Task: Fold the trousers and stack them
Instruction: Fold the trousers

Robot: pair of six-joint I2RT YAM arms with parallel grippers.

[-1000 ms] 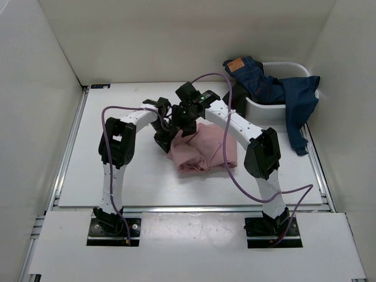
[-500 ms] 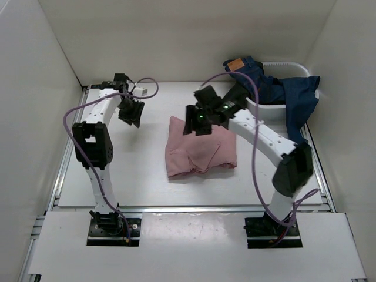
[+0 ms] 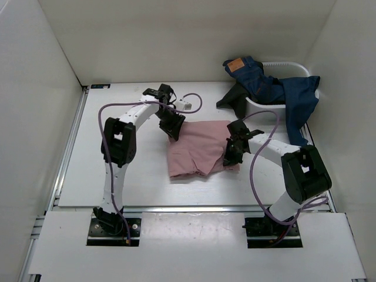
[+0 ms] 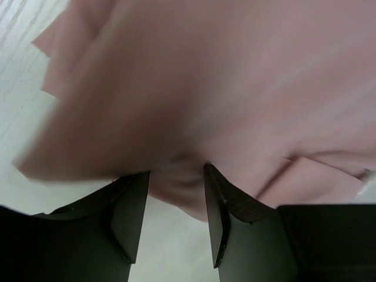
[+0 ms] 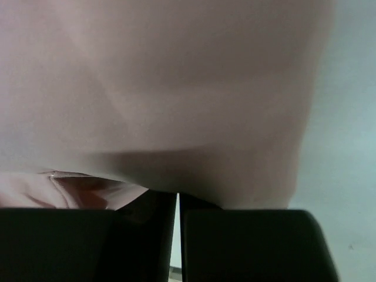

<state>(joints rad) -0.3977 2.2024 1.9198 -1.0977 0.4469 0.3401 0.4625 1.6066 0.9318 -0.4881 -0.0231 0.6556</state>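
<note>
Both arms are back on the trousers (image 3: 198,148): left fingers (image 3: 174,130) slightly apart, cloth between them; right fingers (image 3: 231,154) closed under its edge. Seemingly folded; stacking remains.

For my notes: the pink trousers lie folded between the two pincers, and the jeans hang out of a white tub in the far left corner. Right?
One slip: the white tub with the jeans sits in the far right corner, as the top external view shows. The pink trousers do lie folded between the left pincer and the right pincer.
</note>
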